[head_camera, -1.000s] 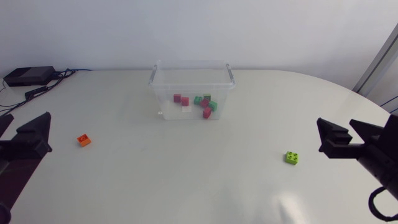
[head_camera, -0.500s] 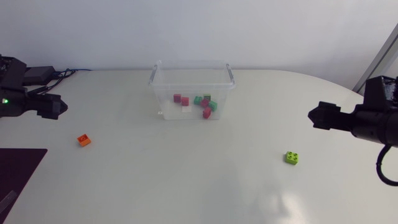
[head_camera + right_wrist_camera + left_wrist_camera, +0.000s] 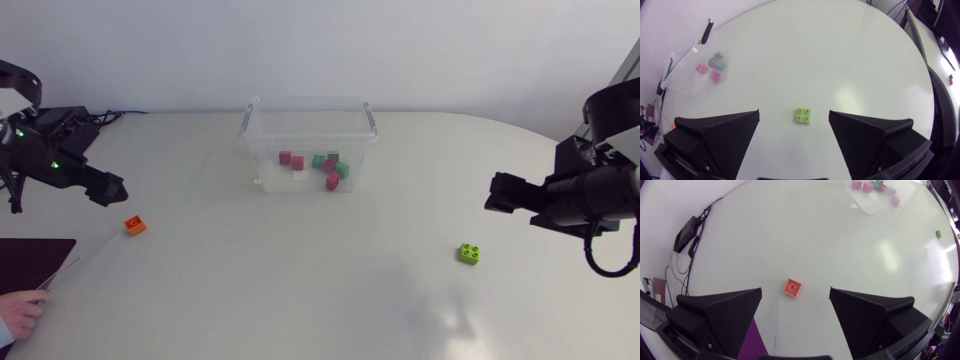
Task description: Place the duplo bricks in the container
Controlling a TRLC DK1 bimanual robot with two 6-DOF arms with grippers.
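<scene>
Now, box (image 3: 258, 150): clear, with red and green bricks (image 3: 330, 170) inside.
Orange brick (image 3: 792, 287): on the table, well away from the box, left arm's side.
Green brick (image 3: 802, 115): well away from the box, right arm's side.
Left gripper (image 3: 795, 294): wide open, holds nothing.
Right gripper (image 3: 794, 116): wide open, holds nothing.

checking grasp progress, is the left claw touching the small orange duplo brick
Apart. Left wrist view shows the small orange duplo brick framed by the open left claw, with bare table all round it.

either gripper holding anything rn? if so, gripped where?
Nothing is held. The left gripper and right gripper are both open and empty; the orange brick and green brick lie loose on the table, untouched.
</scene>
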